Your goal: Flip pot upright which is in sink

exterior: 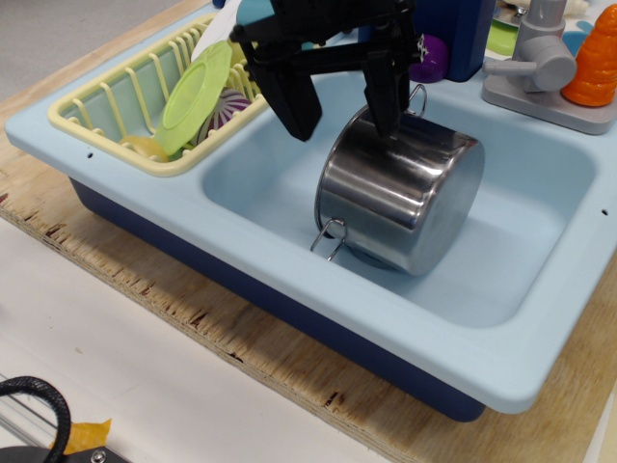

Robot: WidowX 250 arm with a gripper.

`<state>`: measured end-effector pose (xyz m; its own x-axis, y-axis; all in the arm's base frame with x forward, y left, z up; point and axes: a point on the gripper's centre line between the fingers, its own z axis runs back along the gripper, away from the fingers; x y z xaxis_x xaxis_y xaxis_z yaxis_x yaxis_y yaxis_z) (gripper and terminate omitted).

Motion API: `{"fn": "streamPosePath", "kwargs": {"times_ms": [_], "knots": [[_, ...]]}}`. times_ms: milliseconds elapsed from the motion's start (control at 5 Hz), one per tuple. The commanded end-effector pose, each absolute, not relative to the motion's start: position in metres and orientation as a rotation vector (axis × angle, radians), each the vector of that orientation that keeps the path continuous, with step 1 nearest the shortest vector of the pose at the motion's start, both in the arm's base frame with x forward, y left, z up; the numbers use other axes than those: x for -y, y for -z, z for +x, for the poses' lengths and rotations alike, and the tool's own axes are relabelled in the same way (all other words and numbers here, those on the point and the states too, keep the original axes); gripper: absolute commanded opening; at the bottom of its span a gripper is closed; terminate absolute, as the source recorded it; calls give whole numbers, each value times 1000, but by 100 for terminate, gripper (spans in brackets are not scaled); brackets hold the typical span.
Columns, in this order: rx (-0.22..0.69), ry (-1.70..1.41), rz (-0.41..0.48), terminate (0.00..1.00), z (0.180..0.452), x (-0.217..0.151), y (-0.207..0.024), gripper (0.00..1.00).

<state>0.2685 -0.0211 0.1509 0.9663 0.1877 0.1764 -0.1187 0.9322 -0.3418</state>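
Observation:
The shiny steel pot (405, 193) lies tilted on its side in the light-blue sink (540, 260), its open mouth facing back-left and one wire loop handle at the front, one at the back. My black gripper (342, 118) is open and hangs over the pot's upper left rim. Its right finger (384, 101) reaches the pot's back top edge near the rear handle. Its left finger (294, 104) hangs in the free space to the left of the pot.
A pale yellow dish rack (125, 106) at the left holds a green plate (196, 92) and a ball. A grey faucet (540, 63), an orange carrot (593, 58) and a purple eggplant (431, 58) stand along the sink's back edge.

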Motion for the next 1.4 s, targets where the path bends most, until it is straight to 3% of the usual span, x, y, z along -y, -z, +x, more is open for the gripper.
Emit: {"fn": "streamPosePath", "kwargs": {"times_ms": [0, 400, 600, 800, 1000, 1200], "knots": [[261, -173, -423, 0, 273, 25, -150, 100], [288, -193, -514, 0, 280, 50, -140, 100], [275, -172, -527, 0, 288, 62, -136, 0], [262, -155, -510, 0, 292, 70, -132, 0], [235, -95, -428, 0, 299, 76, -133, 0], [206, -22, -250, 0, 301, 76, -142, 0]]}}
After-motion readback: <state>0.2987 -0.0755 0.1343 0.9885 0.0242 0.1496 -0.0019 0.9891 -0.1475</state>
